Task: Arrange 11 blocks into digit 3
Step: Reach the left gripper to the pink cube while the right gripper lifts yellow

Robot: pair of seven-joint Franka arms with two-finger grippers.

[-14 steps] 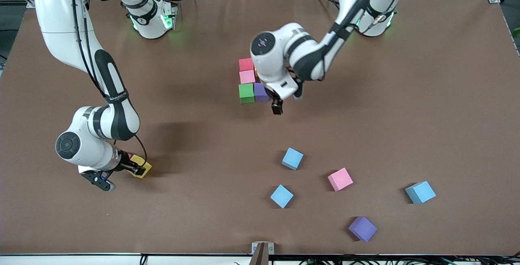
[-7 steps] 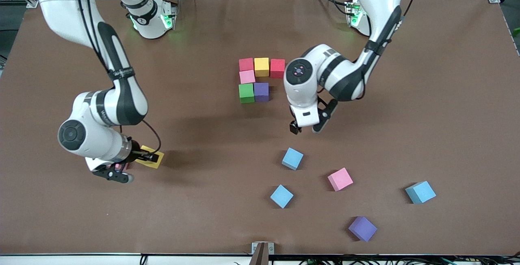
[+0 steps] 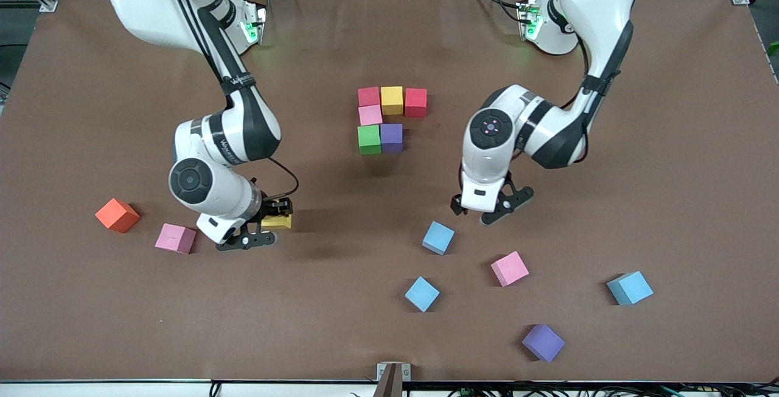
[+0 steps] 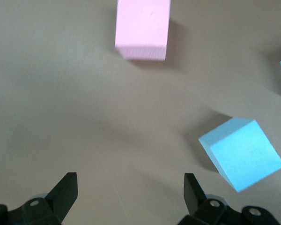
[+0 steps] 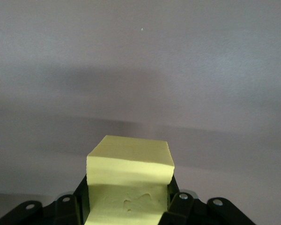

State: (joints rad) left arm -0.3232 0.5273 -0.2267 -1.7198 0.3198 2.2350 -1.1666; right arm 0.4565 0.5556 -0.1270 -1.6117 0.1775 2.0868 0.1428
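Your half-built digit 3 (image 3: pixel 389 118) sits upper centre of the front view, six cubes touching. Left gripper (image 3: pixel 490 209), jaws spread wide and empty, hangs over bare table just above a light blue block (image 3: pixel 438 237). Right gripper (image 3: pixel 268 226), left of centre, clamps a yellow block (image 3: pixel 277 221).

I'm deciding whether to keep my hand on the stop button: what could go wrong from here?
The right gripper is shut on a yellow foam cube whose face between the fingers looks dented, so it might sit crooked when placed against the six-cube cluster and nudge it. The open left gripper hangs over bare table beside a tilted light blue foam cube; descending askew, a finger might push it away.
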